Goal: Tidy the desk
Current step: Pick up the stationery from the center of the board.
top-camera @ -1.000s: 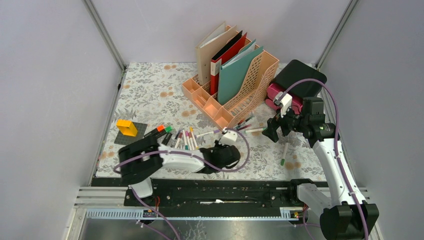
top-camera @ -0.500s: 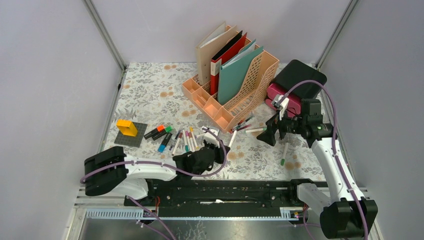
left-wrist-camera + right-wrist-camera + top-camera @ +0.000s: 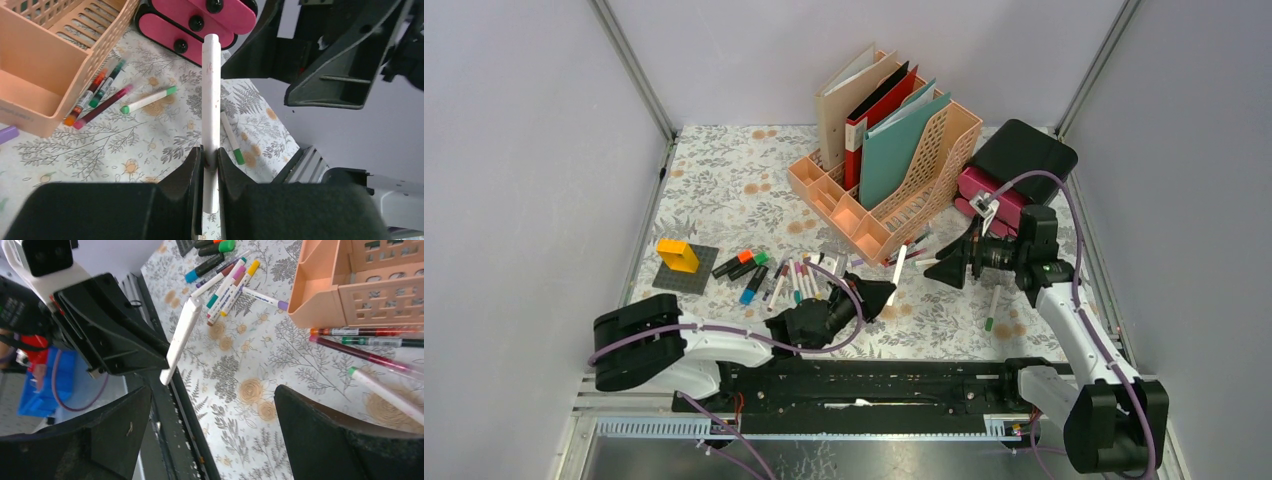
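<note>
You had L gripper (image 3: 210, 155) clamped on pen (image 3: 211, 100) by its tail end, R gripper (image 3: 212, 390) gaping close by, so pen could've pivoted or slipped if R bumped it.

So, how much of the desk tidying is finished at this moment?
Done: the folders stand in the file rack. In hand: the left gripper holds one white pen lifted off the desk, pointing toward the open right gripper. Left: a group of markers lies loose on the desk, more pens lie beside the rack, and a green-tipped pen lies apart on the right side. Most of the job remains.
</note>
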Controlling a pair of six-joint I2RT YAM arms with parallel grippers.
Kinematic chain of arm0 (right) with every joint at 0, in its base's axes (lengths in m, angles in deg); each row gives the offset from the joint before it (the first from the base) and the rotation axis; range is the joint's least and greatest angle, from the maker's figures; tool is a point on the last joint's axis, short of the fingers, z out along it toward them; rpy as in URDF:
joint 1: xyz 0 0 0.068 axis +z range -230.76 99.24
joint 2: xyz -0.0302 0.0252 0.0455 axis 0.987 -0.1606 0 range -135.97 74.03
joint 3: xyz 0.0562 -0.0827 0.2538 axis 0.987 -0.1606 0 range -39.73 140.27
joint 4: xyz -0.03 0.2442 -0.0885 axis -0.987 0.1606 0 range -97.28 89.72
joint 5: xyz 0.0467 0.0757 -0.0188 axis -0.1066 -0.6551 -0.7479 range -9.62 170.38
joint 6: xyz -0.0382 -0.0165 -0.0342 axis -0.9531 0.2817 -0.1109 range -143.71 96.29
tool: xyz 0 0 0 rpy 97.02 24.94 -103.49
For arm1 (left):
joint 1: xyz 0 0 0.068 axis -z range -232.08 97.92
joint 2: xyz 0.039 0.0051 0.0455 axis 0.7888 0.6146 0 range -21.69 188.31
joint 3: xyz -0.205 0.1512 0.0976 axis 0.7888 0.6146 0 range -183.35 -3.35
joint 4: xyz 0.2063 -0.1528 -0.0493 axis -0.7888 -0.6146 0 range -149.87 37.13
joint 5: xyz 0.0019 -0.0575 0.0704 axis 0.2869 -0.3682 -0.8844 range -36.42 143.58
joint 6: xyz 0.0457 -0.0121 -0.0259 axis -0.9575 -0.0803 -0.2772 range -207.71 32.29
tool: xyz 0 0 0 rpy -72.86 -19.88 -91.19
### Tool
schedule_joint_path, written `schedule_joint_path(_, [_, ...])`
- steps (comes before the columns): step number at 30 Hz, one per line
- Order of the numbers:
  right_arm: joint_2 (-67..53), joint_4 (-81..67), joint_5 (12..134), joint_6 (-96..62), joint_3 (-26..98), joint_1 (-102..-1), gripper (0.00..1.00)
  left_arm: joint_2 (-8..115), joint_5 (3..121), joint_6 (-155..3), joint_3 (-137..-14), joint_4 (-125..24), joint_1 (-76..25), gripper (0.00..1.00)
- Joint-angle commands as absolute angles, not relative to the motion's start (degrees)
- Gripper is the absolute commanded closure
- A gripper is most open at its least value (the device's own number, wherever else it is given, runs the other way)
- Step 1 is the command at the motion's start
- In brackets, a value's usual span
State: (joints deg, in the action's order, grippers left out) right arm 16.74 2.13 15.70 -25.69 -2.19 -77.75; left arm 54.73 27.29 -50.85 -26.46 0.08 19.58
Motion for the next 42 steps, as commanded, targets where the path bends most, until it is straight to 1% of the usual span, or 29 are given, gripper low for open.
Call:
schedule_joint_path(1, [15.73, -20.34, 12.3, -3.93, -6.09, -77.46, 0.0, 58.11, 28.32, -49.39, -27.99, 11.93, 19.64, 1.0])
schedule_joint_path(6, [14.06, -35.71, 12.12, 9.02, -10.24, -77.33, 0.0, 62.15, 29.15, -48.04, -30.92, 14.02, 19.64, 1.0])
schedule_joint_path(10, [12.55, -38.63, 12.88, 11.45, -11.47, -76.5, 0.01, 65.24, 30.87, -47.55, -32.81, 16.31, 19.64, 1.0])
schedule_joint_path(13, [11.14, -39.64, 12.27, 12.49, -11.6, -75.86, 0.04, 67.35, 31.45, -47.42, -34.04, 17.22, 19.64, 1.0])
schedule_joint_path(16, [10.4, -40.44, 11.88, 13.1, -11.53, -74.91, 0.12, 69.1, 31.64, -47.05, -34.95, 17.93, 19.65, 1.0])
schedule_joint_path(18, [10.11, -40.49, 11.63, 13.23, -11.47, -74.23, 0.2, 69.96, 31.68, -46.76, -35.49, 18.29, 19.64, 1.0])
schedule_joint_path(21, [9.88, -40.67, 11.15, 13.18, -11.36, -73.13, 0.44, 70.95, 31.19, -46.9, -36.02, 18.57, 19.64, 1.0])
schedule_joint_path(25, [9.62, -40.34, 10.68, 12.2, -10.95, -72.47, 0.78, 71.7, 30.49, -47.44, -36.14, 18.94, 19.64, 1.0])
schedule_joint_path(27, [9.52, -39.37, 10.37, 11.08, -10.53, -72.46, 0.92, 71.93, 30.6, -47.59, -36.14, 19.01, 19.64, 1.0])
schedule_joint_path(28, [9.6, -38.63, 10.34, 10.36, -10.28, -72.42, 0.96, 71.91, 30.82, -47.74, -36.02, 19.09, 19.64, 1.0])
schedule_joint_path(29, [9.73, -37.63, 10.33, 9.33, -10.0, -72.41, 0.99, 71.87, 31.23, -47.87, -35.83, 19.37, 19.64, 0.95])
schedule_joint_path(30, [9.98, -36.25, 10.41, 8.12, -9.37, -72.4, 1.0, 71.75, 31.63, -47.94, -35.43, 19.75, 19.64, 0.83])
schedule_joint_path(33, [10.94, -31.81, 10.24, 3.92, -8.17, -72.42, 1.0, 70.91, 34.08, -48.68, -33.56, 21.86, 19.49, 0.43])
schedule_joint_path(35, [11.39, -28.68, 9.57, 0.34, -7.15, -72.46, 1.0, 70.33, 37.41, -49.94, -32.15, 23.17, 18.82, 0.21])
schedule_joint_path(36, [11.46, -26.42, 8.83, -1.95, -6.24, -72.42, 1.0, 70.07, 41.22, -50.56, -31.38, 24.17, 18.16, 0.05])
schedule_joint_path(37, [11.35, -22.52, 7.75, -5.65, -5.02, -72.49, 1.0, 69.9, 44.23, -50.67, -30.59, 25.12, 17.29, 0.02])
schedule_joint_path(38, [11.16, -18.49, 7.12, -10.65, -3.62, -72.42, 1.0, 69.77, 47.21, -49.91, -29.46, 26.13, 16.14, 0.01])
schedule_joint_path(42, [11.0, -4.27, 8.27, -22.72, 1.01, -72.41, 1.0, 68.4, 58.74, -44.97, -26.69, 27.08, 10.28, 0.01])
